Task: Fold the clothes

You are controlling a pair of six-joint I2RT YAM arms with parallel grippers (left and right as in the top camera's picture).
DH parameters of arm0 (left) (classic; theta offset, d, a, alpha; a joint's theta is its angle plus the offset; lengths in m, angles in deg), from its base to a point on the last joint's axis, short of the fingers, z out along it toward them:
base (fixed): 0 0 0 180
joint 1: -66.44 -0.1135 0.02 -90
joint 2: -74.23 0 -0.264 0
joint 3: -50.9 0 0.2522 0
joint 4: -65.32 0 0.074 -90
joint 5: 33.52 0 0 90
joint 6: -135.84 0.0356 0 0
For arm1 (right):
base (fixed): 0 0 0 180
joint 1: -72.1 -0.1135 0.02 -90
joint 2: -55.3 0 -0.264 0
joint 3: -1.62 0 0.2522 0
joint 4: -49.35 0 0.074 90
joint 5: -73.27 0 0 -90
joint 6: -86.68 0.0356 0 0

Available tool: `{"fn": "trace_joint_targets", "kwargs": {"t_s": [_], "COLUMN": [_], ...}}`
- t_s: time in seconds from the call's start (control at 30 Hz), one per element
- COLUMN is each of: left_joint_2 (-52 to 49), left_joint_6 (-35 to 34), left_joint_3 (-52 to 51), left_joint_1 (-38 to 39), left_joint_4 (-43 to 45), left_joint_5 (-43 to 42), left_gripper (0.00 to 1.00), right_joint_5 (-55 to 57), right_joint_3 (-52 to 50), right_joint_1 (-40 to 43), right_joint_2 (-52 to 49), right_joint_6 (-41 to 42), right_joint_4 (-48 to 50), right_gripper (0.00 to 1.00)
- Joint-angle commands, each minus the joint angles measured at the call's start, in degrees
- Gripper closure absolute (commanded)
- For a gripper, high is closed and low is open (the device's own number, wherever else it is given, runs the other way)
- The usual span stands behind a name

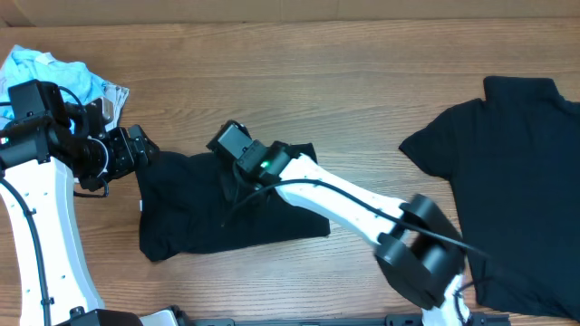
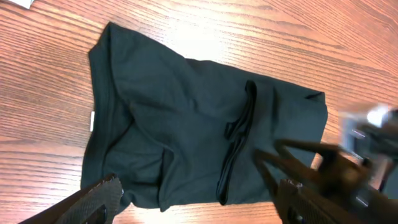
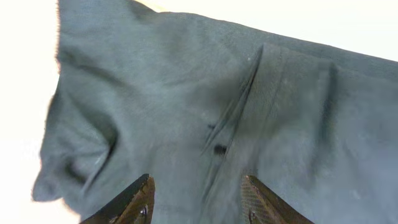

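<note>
Fingers on my L side, the L fingers [image 2: 93,202], are standing wide apart and gripping nothing. They're hovering just off one end of the folded black T-shirt [image 2: 186,124], w/ cloth showing btwn and beyond them. My R fingers [image 3: 134,202] are standing partly apart, nothing pinched btwn them, and pointing at the same shirt's cloth close ahead. Can't tell if the tips are touching it.

That shirt is lying near the middle of the worktop [image 1: 299,72], folded into a rough rectangle. A raised crease [image 2: 239,134] is running across it, right in front of the R fingers. A small white tag [image 2: 92,121] is peeking out at the edge nearest the L fingers. From overhead, my L fingers are sitting at the shirt's upper-left corner and my R fingers over its middle. My R arm [image 1: 335,199] is reaching in diagonally from the lower right, passing over the cloth.

Further out, a second black T-shirt [image 1: 517,181] is lying spread flat on the worktop's right side, well apart from the folded one, w/ one sleeve pointing toward the centre. At the far left corner, a light blue cloth [image 1: 54,72] is sitting bunched up just beyond my L arm [image 1: 41,226].
</note>
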Motion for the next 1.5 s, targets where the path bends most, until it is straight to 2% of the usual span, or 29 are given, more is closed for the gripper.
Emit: {"fn": "trace_joint_targets", "kwargs": {"t_s": [0.0,0.4,0.6,0.87,0.93,1.03,1.13,1.27,1.33,1.47], "left_joint_2": [0.1,0.1,0.1,0.1,0.1,0.1,0.1,0.1,0.1,0.1], "left_joint_6": [1.3,1.5,1.5,1.5,1.5,1.6,1.6,2.0,2.2,2.2], "left_joint_3": [1.2,1.2,1.2,1.2,1.2,1.2,1.2,1.2,1.2,1.2], "left_joint_1": [0.6,0.6,0.6,0.7,0.6,0.7,0.6,0.7,0.7,0.7], "left_joint_4": [-0.2,-0.5,-0.6,-0.8,-0.9,-0.9,-0.9,-1.0,-1.0,-1.0], "left_joint_5": [0.4,0.4,0.4,0.4,0.4,0.4,0.4,0.4,0.4,0.4], "left_gripper": [0.17,0.16,0.16,0.16,0.16,0.16,0.16,0.16,0.16,0.16], "right_joint_5": [1.6,2.9,3.5,4.2,4.1,4.1,4.2,4.6,4.5,4.6], "right_joint_3": [0.6,0.5,0.5,0.5,0.6,0.6,0.6,0.6,0.6,1.0], "right_joint_1": [-0.6,-2.1,-2.3,-2.3,-2.3,-2.3,-2.3,-2.3,-2.3,-2.2], "right_joint_2": [-3.3,-6.5,-8.1,-10.2,-10.2,-10.2,-10.2,-10.2,-10.1,-9.2], "right_joint_6": [-0.5,4.4,6.3,7.4,7.4,7.4,7.4,7.4,7.4,6.6], "right_joint_4": [2.7,0.9,1.8,2.3,2.5,2.5,2.3,2.2,2.2,0.7], "right_gripper": [0.51,0.51,0.48,0.62,0.68,0.69,0.78,0.78,0.87,0.96]}}
